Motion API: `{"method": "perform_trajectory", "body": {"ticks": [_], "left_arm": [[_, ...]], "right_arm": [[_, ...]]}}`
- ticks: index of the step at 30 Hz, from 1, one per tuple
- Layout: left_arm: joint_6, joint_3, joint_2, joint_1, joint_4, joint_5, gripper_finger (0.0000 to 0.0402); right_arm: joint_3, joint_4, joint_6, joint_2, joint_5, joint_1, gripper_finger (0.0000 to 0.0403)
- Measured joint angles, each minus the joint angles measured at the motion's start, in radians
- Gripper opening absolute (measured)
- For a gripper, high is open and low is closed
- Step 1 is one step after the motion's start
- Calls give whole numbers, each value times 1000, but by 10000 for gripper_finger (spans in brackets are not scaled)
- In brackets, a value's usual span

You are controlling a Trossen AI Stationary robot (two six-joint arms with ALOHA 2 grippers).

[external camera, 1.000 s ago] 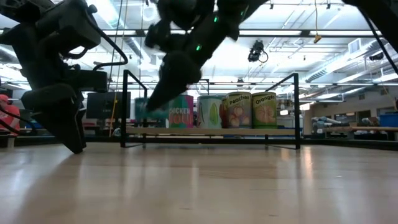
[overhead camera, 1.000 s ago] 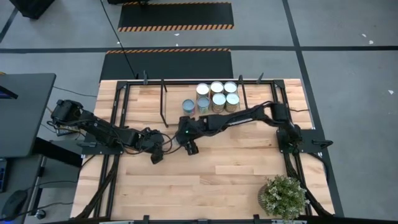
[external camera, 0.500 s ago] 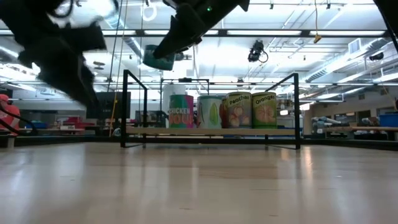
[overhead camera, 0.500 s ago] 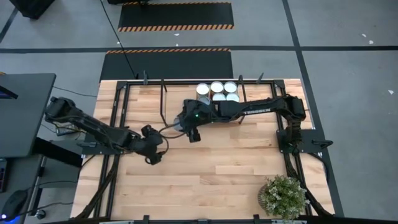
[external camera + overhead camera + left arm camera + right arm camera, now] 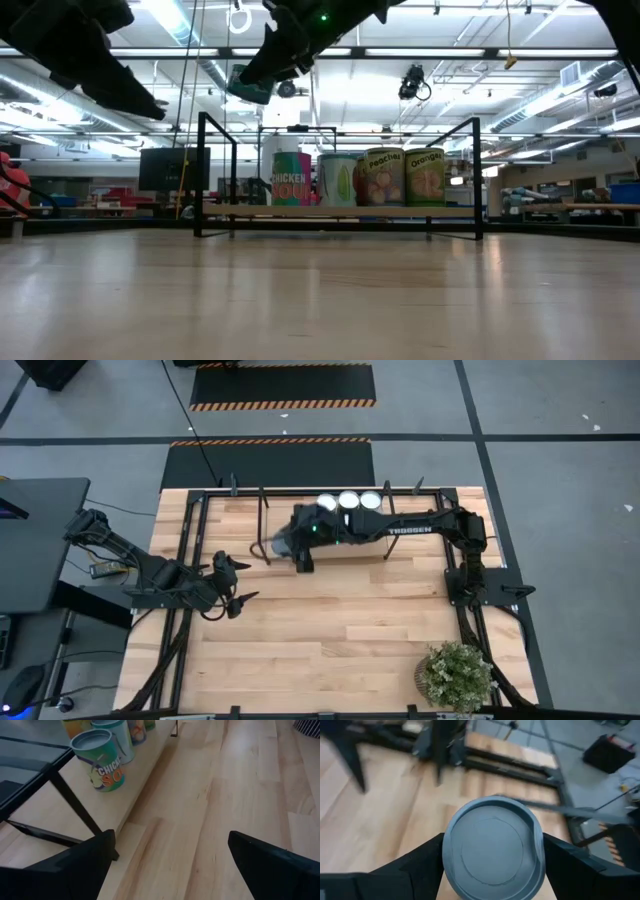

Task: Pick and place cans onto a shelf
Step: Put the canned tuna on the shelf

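Observation:
My right gripper [image 5: 272,548] hangs high over the left part of the shelf [image 5: 281,518], shut on a teal can [image 5: 248,86] whose grey round end [image 5: 492,847] faces the right wrist camera. On the shelf board [image 5: 350,211] stand several cans on their bases, among them a chicken soup can [image 5: 102,760] and a peaches can [image 5: 384,177]. Three silver tops [image 5: 348,499] show at the far side; my right arm hides the rest. My left gripper [image 5: 233,585] is open and raised over the table's left part, touching nothing. My right gripper pinches the teal can's side wall [image 5: 447,855] between its two fingers [image 5: 410,870], one on each side. The fingers come from the table's right, slanting down. The can is lifted clear, tilted, above the height of the shelf's frame.
The shelf's black rod frame [image 5: 203,170] rises at both ends of the board. A green potted plant [image 5: 455,675] stands at the table's near right corner. Bare wooden tabletop [image 5: 340,630] lies between the shelf and the near edge.
My right gripper has risen with the teal can, from just above the table to high over the shelf's left part, moving toward the far edge. My left gripper, still open, has lifted, tipping up toward level.

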Motion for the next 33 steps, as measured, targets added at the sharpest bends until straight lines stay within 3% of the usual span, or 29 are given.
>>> {"method": "perform_trajectory", "body": {"ticks": [16,33], "left_arm": [[6,-21,-35,-4,25,-35,396],[-14,-21,-36,-4,19,-34,396]], "right_arm": [[226,-101,-46,218,-45,-123,300],[241,-193,-86,262,-43,-142,301]]}}
